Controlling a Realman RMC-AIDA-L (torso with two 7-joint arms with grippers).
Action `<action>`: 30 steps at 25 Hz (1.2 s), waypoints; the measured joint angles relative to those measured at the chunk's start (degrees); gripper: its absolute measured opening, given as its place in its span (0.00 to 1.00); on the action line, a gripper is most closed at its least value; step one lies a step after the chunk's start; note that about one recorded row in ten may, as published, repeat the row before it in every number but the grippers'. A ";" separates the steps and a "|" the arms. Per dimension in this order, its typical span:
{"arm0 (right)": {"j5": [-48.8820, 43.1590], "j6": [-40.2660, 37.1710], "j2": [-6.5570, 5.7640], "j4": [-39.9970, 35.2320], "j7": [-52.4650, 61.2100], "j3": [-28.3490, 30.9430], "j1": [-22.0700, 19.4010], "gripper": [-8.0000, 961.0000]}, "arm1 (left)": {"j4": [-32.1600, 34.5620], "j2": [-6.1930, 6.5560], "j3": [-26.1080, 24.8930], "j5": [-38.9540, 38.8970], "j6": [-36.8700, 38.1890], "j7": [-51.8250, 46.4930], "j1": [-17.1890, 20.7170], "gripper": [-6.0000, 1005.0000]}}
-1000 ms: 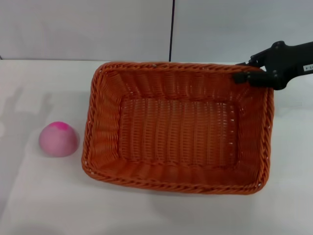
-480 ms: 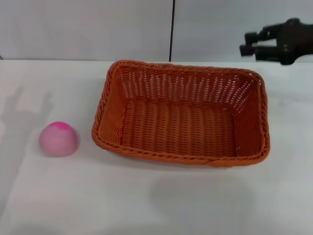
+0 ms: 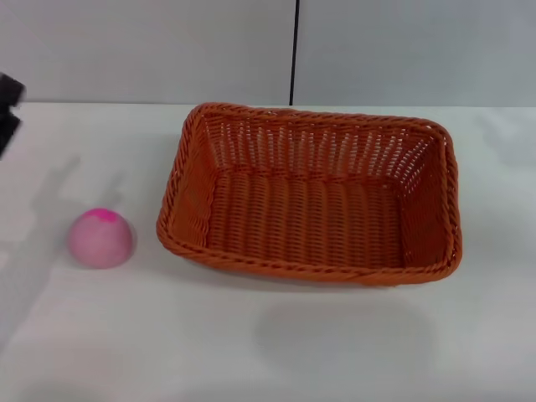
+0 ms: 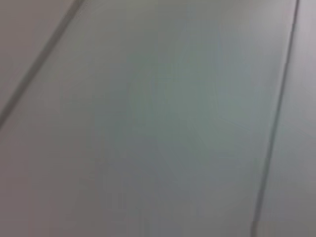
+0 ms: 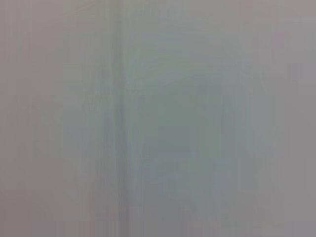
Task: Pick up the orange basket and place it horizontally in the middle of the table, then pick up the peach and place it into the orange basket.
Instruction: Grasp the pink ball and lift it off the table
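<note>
- The orange basket [image 3: 308, 201] sits flat on the white desk [image 3: 276, 352], long side running across, about the centre of the frame. Looks to me like the basket half of the job is done.
- The peach [image 3: 100, 239] is at the left of the frame, just beside the basket's left end but not touching it, magenta blotch facing up. Nothing is in the basket.
- So my read is the step in hand is going for the peach.
- At the far left edge, upper part of the frame, there's a dark bit that I take to be the left claw [image 3: 8, 109]. It's well above and away from the peach, and only a sliver shows, so I can't tell whether it's wide or narrow.
- The right claw isn't anywhere in the head view, and both wrist views just show blank grey wall panels.
- Next move, I'd guess: left claw comes down over the peach with its jaws wide, pinches it around the middle, lifts, then carries it rightward over the braided rim [image 3: 251, 260] and lets go inside.
- It's round, so it could roll if nudged off-centre.
</note>
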 joint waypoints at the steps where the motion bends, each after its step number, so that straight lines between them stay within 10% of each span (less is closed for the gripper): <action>1: 5.70 -0.07 0.61 1.87 -2.33 0.12 -2.64 0.39 | 2.90 0.35 2.99 0.02 0.00 -1.59 -0.73 0.84; 16: 16.75 -1.51 0.88 15.35 -6.70 13.79 -8.60 0.39 | 11.44 0.40 14.23 -0.05 9.03 -1.25 0.67 0.82; 30: 16.87 -1.92 0.56 15.46 -5.12 14.18 -7.66 0.39 | 10.94 -1.27 20.29 -0.26 19.20 2.36 -0.32 0.79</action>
